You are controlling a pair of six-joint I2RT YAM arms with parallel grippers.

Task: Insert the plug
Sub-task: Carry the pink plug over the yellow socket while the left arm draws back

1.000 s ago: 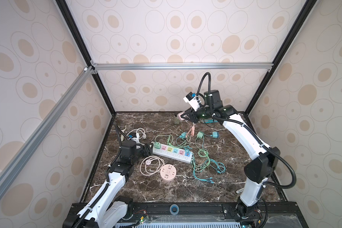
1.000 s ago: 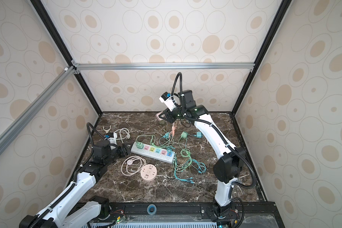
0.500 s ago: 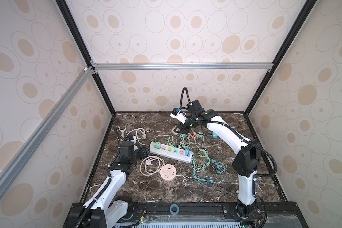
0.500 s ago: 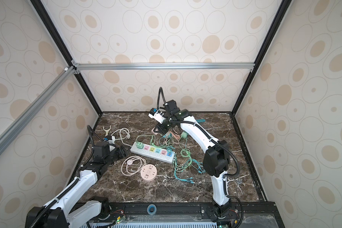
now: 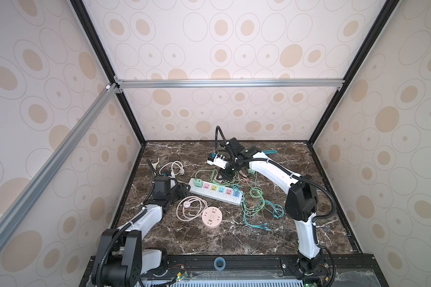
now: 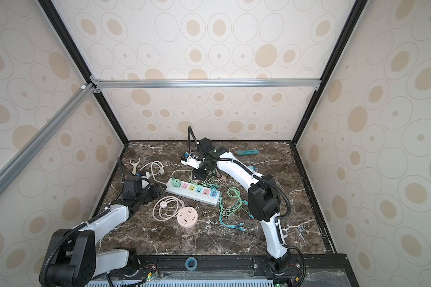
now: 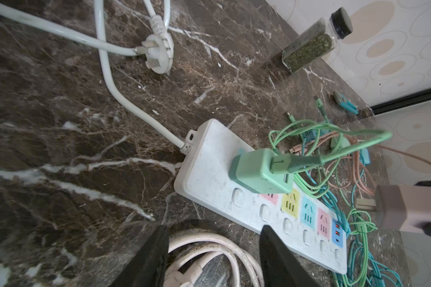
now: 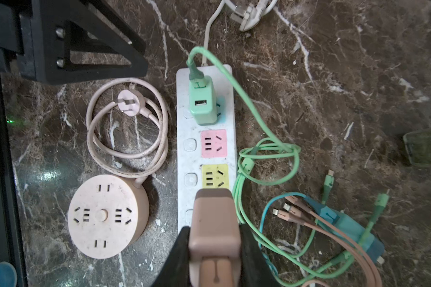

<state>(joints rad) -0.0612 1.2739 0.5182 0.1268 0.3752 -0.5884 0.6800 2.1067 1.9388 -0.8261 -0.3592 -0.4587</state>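
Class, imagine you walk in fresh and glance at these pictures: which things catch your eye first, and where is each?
The white power strip with its pastel sockets lies mid-table, a green charger plugged into its end socket. The right claw is shut on a dusty-pink plug, held close by the strip. Alongside the strip sprawls a tangle of green and teal cables.
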